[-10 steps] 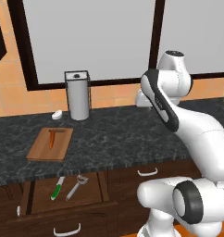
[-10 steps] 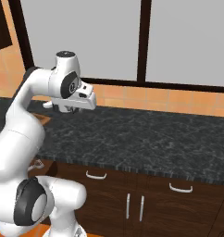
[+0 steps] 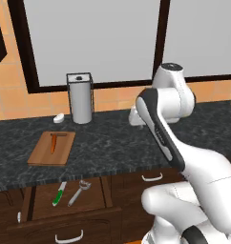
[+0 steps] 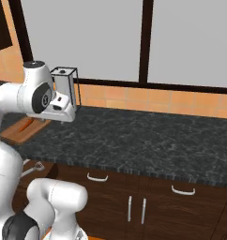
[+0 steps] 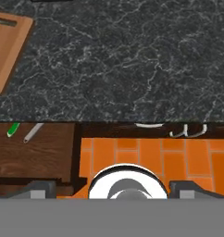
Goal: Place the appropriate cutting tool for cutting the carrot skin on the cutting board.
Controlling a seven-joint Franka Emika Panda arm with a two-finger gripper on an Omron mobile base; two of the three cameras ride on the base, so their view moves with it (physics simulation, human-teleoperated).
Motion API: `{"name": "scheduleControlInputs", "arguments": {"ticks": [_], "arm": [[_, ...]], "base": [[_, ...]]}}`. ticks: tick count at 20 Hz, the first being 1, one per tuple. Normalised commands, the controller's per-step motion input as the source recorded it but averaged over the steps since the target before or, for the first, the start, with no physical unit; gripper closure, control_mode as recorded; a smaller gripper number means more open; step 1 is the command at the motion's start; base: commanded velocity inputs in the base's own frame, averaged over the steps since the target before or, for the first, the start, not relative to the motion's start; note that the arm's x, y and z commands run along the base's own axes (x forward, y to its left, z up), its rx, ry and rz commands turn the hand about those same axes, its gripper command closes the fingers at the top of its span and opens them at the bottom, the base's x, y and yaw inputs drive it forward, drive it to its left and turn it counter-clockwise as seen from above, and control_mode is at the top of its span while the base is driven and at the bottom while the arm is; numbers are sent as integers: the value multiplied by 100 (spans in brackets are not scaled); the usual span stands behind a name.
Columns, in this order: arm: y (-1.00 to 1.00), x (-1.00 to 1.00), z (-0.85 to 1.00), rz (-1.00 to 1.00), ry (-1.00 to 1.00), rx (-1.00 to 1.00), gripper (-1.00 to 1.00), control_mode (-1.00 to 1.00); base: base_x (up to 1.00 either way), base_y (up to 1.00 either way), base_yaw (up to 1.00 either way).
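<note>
Claw [image 3: 135, 116] hangs above the dark desk [image 3: 112, 143] near the middle of the left base view, well apart from the open drawer [image 3: 65, 202] at the lower left. Its jaws stand apart; in the hand view the tips at the bottom edge show a wide gap, and nothing lies between them.

Inside the drawer lies the cutting tool [image 3: 78, 192], an all-silver peeler with its looped head toward the desk edge, just beside a green-handled knife [image 3: 59, 194]. On the desk at the left of the frame rests the cutting board [image 3: 43, 155], with the carrot [image 3: 53, 143] on it and a metal canister [image 3: 80, 98] behind.

Judging by its look, the peeler is light, stiff and smooth, so it could slip. Gripping across the slim handle near its middle seems best, keeping clear of the knife.
</note>
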Motion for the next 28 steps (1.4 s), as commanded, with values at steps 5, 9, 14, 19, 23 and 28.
{"name": "scheduleControlInputs", "arguments": {"ticks": [5,9,14,19,23,28], "arm": [[100,-72,-44,-1,9,-5,-100,-100],[100,-43,-49,-1,7,-11,-100,-100],[100,-9,-42,-2,2,0,-100,-100],[98,0,-35,-2,9,0,-100,-100],[74,4,-48,0,17,0,-100,-100],[34,12,-56,0,13,0,-100,-100]], "base": [[0,0,0],[0,0,0],[0,0,0],[0,0,0],[0,0,0],[0,0,0]]}}
